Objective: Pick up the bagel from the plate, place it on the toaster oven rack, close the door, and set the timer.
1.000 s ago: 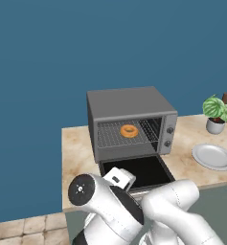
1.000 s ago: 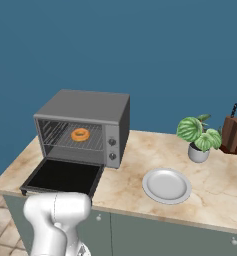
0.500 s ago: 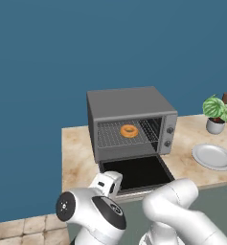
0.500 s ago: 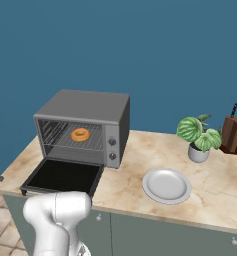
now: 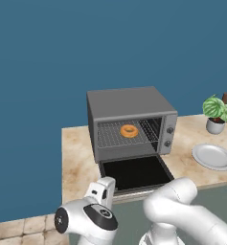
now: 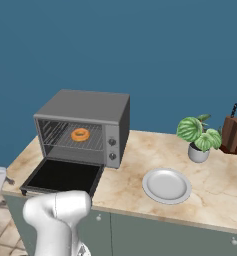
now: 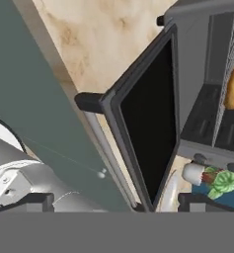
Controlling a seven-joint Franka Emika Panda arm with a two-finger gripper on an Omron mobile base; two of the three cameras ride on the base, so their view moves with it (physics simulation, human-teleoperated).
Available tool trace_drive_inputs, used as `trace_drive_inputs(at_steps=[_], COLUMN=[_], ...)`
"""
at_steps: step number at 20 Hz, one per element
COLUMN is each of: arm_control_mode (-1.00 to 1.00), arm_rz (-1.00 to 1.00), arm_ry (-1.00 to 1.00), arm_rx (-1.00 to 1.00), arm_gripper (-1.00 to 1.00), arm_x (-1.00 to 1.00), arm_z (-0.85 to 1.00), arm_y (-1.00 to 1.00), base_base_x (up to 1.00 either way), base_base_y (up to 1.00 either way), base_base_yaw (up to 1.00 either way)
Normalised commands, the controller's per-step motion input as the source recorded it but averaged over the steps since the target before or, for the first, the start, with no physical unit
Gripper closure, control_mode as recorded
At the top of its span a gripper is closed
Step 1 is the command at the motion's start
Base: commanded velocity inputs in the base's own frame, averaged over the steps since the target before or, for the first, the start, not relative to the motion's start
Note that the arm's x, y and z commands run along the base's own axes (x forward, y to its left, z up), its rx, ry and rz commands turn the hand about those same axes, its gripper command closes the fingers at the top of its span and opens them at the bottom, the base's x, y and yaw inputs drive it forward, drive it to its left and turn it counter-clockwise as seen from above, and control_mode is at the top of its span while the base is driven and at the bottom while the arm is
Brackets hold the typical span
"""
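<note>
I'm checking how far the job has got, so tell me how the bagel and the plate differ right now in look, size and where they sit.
The bagel is a small orange-brown ring; the plate is a much wider, shallow, pale grey dish. The bagel lies on the rack inside the toaster oven, while the plate sits out on the counter to the oven's right with nothing on it. Both are round and lie flat.

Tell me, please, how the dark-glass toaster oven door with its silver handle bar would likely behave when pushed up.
The dark-glass door lies flat open, so it probably swings stiffly about its hinge. Its thin silver handle bar looks smooth, possibly slippery.
</note>
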Motion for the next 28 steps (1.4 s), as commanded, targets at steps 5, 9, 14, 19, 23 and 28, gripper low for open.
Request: trace_drive_inputs(at_steps=[5,9,14,19,23,28], arm_control_mode=[-1.0,-1.0,-1.0,-1.0,-1.0,-1.0], arm_rz=[0.0,0.0,0.0,0.0,0.0,0.0], arm_ry=[-0.03,-0.05,-0.09,-0.07,-0.01,-0.01], arm_rx=[-0.12,-0.12,-0.12,-0.13,-0.12,-0.11], arm_gripper=[-1.0,-1.0,-1.0,-1.0,-1.0,-1.0], arm_x=[0.06,0.28,0.36,0.37,0.28,0.24], arm_z=[-0.3,-0.19,-0.07,-0.15,-0.3,-0.32], arm_y=[0.0,0.0,0.0,0.0,0.0,0.0], base_base_x=[0.0,0.0,0.0,0.0,0.0,0.0], base_base_y=[0.0,0.0,0.0,0.0,0.0,0.0], base_base_yaw=[0.0,0.0,0.0,0.0,0.0,0.0])
